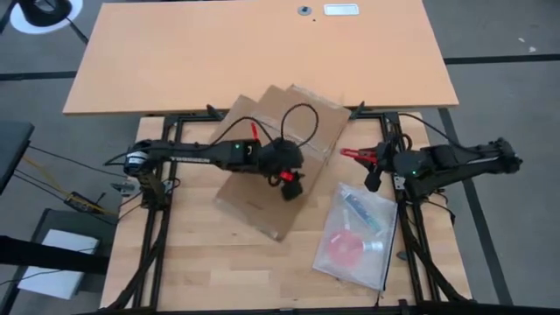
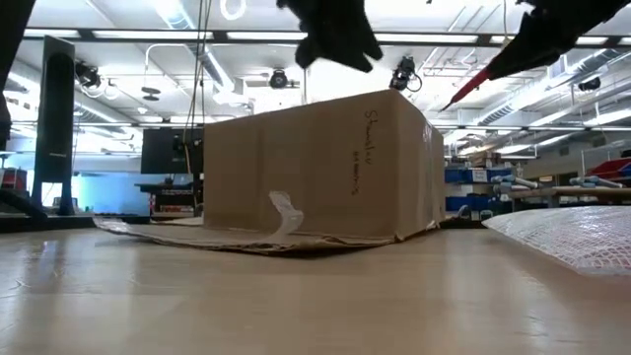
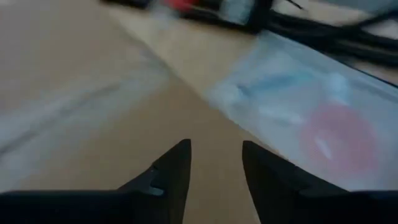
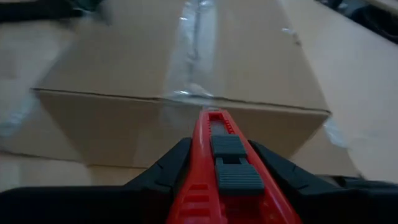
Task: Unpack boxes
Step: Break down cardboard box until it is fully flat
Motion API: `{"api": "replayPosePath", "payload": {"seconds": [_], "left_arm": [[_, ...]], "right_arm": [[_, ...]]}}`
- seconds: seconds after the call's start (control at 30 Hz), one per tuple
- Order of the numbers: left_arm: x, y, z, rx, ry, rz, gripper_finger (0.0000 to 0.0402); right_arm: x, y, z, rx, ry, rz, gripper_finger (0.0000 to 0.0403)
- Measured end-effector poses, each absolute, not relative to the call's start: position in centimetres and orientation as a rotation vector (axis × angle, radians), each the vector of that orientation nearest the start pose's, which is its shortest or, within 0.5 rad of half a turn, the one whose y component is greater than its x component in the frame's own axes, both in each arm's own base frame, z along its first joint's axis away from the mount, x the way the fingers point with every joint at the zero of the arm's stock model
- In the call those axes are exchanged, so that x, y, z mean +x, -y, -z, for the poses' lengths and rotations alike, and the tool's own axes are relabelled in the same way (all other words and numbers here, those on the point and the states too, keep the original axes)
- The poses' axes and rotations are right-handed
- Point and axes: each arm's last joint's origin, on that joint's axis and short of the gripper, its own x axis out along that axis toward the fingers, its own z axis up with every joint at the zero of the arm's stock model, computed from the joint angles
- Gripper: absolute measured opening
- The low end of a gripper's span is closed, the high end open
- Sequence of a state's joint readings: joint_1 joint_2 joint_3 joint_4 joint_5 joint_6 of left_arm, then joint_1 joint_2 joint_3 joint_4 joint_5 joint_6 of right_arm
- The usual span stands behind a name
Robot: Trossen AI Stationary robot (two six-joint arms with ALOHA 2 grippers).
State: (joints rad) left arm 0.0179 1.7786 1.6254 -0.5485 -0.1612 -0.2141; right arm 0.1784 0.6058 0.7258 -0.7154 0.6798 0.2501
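Note:
The brown cardboard box stands mid-table, with a wide flap lying flat on the table at its near side and clear tape along its top seam. My left gripper hangs open above that flap, nothing between its fingers. My right gripper waits to the right of the box, shut on a red utility knife whose tip points at the box's taped end. My right gripper pinches the red knife's body between its two fingers, which lie along it. The knife sticks out ahead of the fingers, slanting down toward the box. It is clear of both the table and the box.
A clear plastic bag holding a pink round piece and small parts lies on the table's near right, also seen as the bag ahead of my left fingers. A second tabletop adjoins the far side. Black frame rails run along both sides.

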Motion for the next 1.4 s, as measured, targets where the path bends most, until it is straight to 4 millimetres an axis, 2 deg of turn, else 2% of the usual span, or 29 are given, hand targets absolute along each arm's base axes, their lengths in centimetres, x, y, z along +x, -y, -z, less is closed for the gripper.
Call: {"api": "replayPosePath", "payload": {"seconds": [0.23, 0.4, 0.7, 0.97, 1.4], "left_arm": [[38.8, 1.2, -31.2, -0.116, -0.854, -0.176, 0.0156], [38.6, 2.1, -30.2, -0.062, -0.887, -0.180, 0.0156], [38.8, 2.2, -29.7, 0.009, -0.889, -0.212, 0.0156], [40.2, 2.3, -28.5, 0.039, -0.861, -0.204, 0.0156], [41.7, 2.0, -27.3, 0.113, -0.823, -0.260, 0.0156]], "right_arm": [[11.9, 0.3, -28.8, -0.051, -0.459, 0.624, 0.0133], [12.6, 0.2, -27.7, -0.051, -0.454, 0.582, 0.0133], [12.8, 0.4, -27.6, -0.075, -0.456, 0.598, 0.0133], [13.2, 0.7, -26.2, -0.074, -0.498, 0.600, 0.0133], [12.8, 0.5, -26.1, -0.059, -0.497, 0.546, 0.0133]]}}
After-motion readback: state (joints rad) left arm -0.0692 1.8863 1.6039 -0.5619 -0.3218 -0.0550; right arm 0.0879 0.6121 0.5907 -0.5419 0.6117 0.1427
